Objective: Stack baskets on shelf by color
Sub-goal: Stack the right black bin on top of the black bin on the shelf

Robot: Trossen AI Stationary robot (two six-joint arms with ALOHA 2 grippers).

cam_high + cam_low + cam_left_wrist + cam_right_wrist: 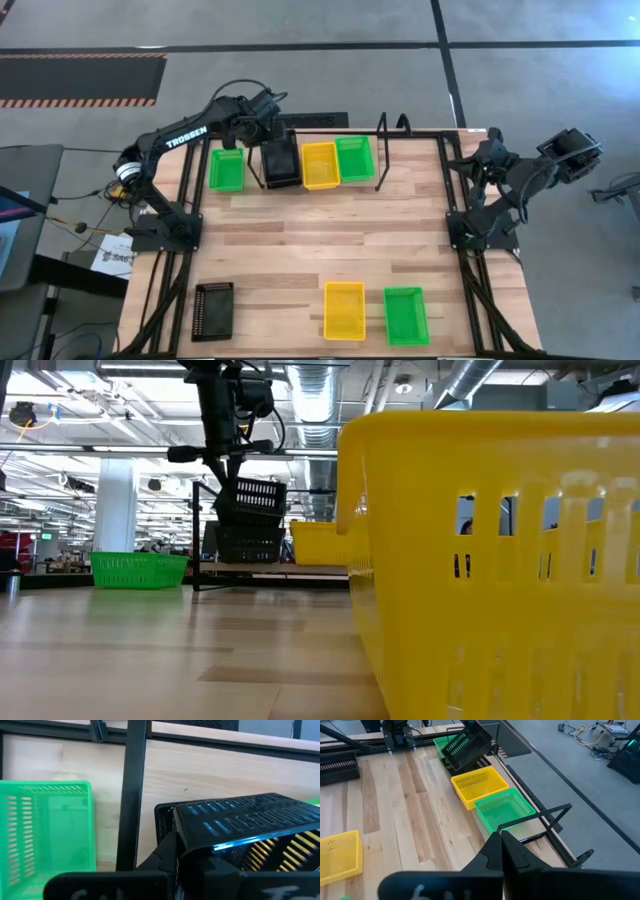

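Four baskets stand in a row at the table's far side: green (226, 168) on the table left of the shelf, then black (250, 545), yellow (320, 164), green (354, 158) on the shelf. My left gripper (228, 465) is shut on a second black basket (255, 495), which hangs right above the black one. Three more baskets rest on the near part of the table: black (212, 310), yellow (344, 310) and green (405, 315). My right gripper (501, 840) is shut on nothing and waits in the air past the shelf's right end. My left gripper pinches the black basket's rim (182, 837) at one end between its two fingers, coming from above and pointing steeply down. The basket hangs tilted, its held end high and its other end low over the black basket on the shelf. I cannot tell whether the two touch.
Upright black rods of the shelf stand beside the held basket (131, 795) and at the right end (385, 150). Bare wood lies between the shelf and the three near baskets. The yellow near basket (500, 560) fills much of the low view.
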